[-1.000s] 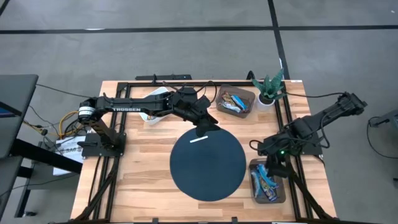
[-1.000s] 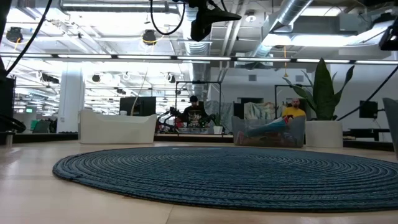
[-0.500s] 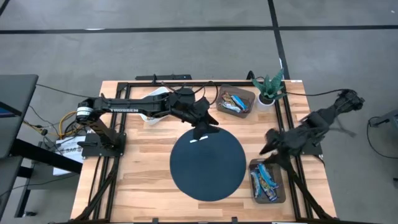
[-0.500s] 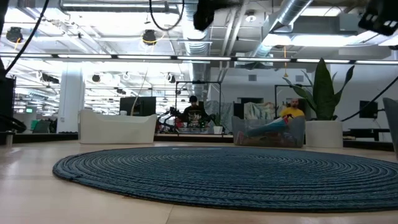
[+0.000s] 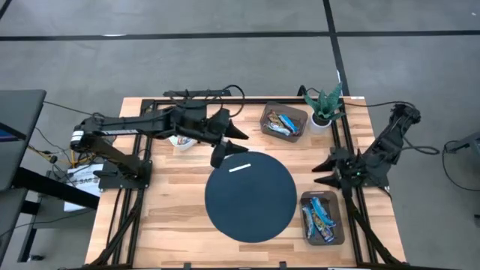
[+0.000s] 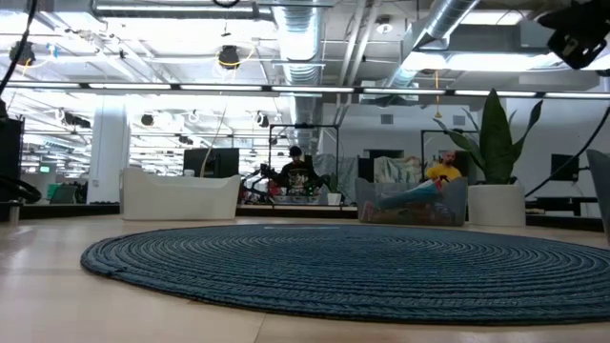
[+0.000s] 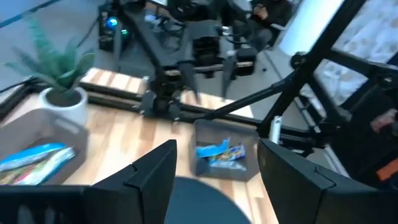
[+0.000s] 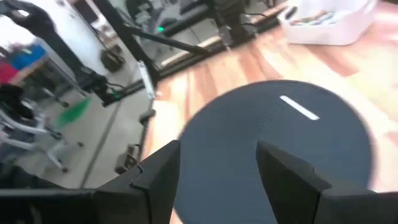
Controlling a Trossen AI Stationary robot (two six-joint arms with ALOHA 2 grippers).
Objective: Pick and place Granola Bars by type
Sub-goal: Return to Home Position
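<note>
Foil bars [image 5: 320, 216] binned; left pincer [image 5: 230, 147] 11 o'clock off mat [image 5: 251, 199], right pincer [image 5: 323, 171] 3, both released; homing: fold arms.

The left arm [image 5: 139, 124] and right arm [image 5: 388, 141] are matte black, each trailing thin black cables [image 5: 234, 91].

We see a wooden table [image 5: 172, 202] from above, with a round dark blue woven mat [image 5: 250, 196] at its centre. A thin white strip [image 5: 238, 168] lies on the mat, near its far edge. A small potted plant [image 5: 325, 107] stands at the far right corner, just beside a dark bin [image 5: 299, 114]. A second bin [image 5: 303, 225] sits near the mat's right side. A white tray [image 6: 181, 195] stands at the far left. A person [image 6: 296, 170] sits in the room beyond.
</note>
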